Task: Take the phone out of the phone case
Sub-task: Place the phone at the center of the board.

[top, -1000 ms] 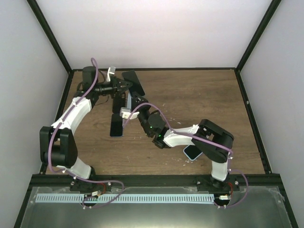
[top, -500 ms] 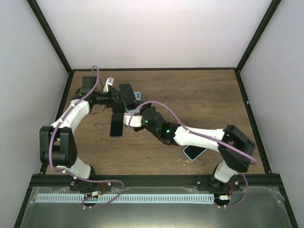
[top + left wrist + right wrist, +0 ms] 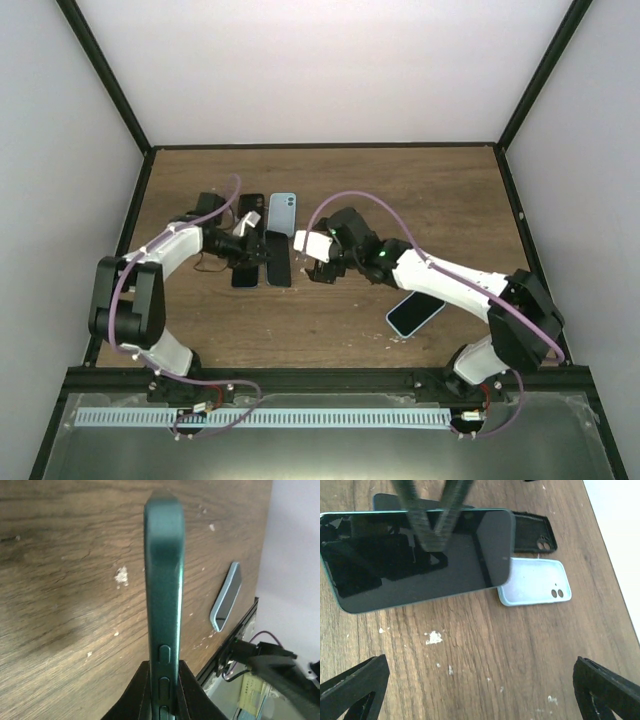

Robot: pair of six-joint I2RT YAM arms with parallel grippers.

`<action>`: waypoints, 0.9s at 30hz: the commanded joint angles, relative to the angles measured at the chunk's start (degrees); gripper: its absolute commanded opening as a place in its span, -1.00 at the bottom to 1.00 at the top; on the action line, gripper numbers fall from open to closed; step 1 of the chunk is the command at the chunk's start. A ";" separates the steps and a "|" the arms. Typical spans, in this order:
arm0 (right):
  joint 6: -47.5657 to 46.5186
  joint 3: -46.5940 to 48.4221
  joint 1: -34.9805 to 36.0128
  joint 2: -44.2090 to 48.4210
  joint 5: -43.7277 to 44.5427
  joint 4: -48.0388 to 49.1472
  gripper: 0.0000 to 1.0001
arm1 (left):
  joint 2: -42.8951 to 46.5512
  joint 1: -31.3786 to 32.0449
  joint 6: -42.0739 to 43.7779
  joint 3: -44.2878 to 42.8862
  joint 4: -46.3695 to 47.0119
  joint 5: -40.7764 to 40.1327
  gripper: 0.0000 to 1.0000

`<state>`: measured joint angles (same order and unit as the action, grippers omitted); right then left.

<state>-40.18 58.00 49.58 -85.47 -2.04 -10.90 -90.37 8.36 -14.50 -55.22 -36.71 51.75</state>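
Left end effector (image 3: pixel 164 686) clenched on phone (image 3: pixel 395 575), pads against green frame (image 3: pixel 162 580) near side buttons, phone held on edge. Right end effector (image 3: pixel 480 689) spread wide, empty, facing screen, near but apart. We judge phone rigid, glass slick and fragile, case pliable. Lay bare phone down on table.

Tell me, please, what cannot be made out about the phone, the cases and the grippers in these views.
Left wrist: the bare phone shows edge-on only, so screen and back are unseen; the bottom edge cuts off the left gripper.
Right wrist: the bare phone hides part of the black case; the right gripper shows only fingertips at the bottom corners.
Top external: the left grip is too small to judge.
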 commanded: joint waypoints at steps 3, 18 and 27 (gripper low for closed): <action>4.63 1.39 -5.19 2.37 -6.95 -4.75 1.00 | -5.74 0.29 6.22 -2.37 -4.24 -0.28 -1.00; 5.47 0.30 -6.87 2.77 -7.00 -5.22 1.00 | -15.97 1.45 4.62 -8.26 -2.48 -4.03 -1.00; 5.79 0.09 -7.00 2.46 -7.08 -5.32 1.00 | -17.95 1.70 4.35 -10.32 -3.54 -7.15 -0.64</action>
<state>-35.05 57.98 42.87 -84.25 -8.75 -15.11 -108.18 9.78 -10.28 -63.96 -39.77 45.91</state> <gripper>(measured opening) 0.999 0.123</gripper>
